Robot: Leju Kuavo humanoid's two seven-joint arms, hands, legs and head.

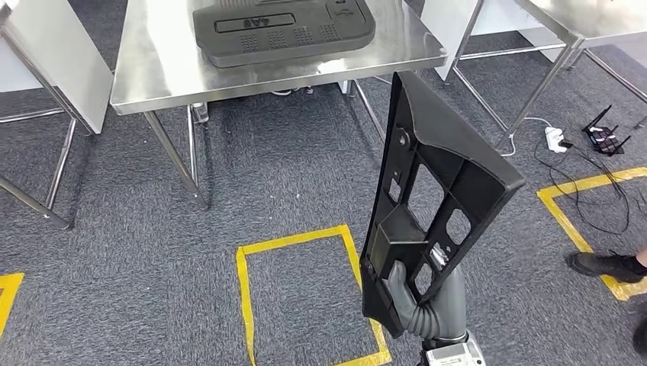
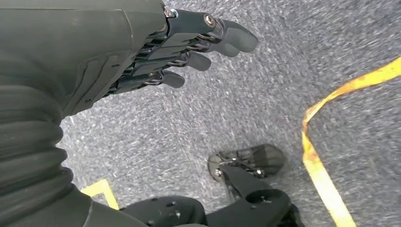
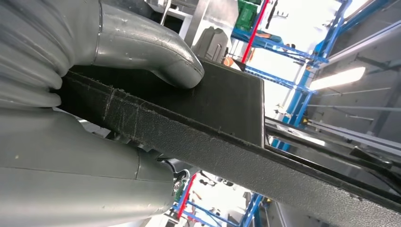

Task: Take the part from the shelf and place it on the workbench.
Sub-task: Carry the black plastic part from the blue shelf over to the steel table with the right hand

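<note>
Right hand: the right hand [image 1: 412, 293] gripped the lower end of the part [image 1: 435, 198]; in the right wrist view its thick thumb [image 3: 156, 47] pressed on one face of the panel [image 3: 227, 137] and the rest of the hand closed under the other face.
Left hand: the left hand [image 2: 156, 52] hung over the carpet with its fingers [image 2: 198, 60] loosely extended and apart, grasping nothing.
Part: a long black plastic panel with ribbed cut-outs, held nearly upright and leaning slightly, its upper end rising in front of the near right corner of the workbench [image 1: 152, 76] in the head view; it touched neither bench nor floor.
Workbench: a steel-topped table stood ahead, already carrying another dark moulded panel [image 1: 282, 30] on its far half, with bare steel along the near edge.
Floor: grey carpet with a yellow taped square [image 1: 305, 297] between the robot and the bench; a second taped outline, cables and a person's shoe [image 1: 606, 265] lay off to the right.
Done: judging by the grasp, the pick from the shelf was complete and the part was being carried.
Left: closing the gap to the bench, tilting the panel flat, setting it on the bare steel and letting go.
</note>
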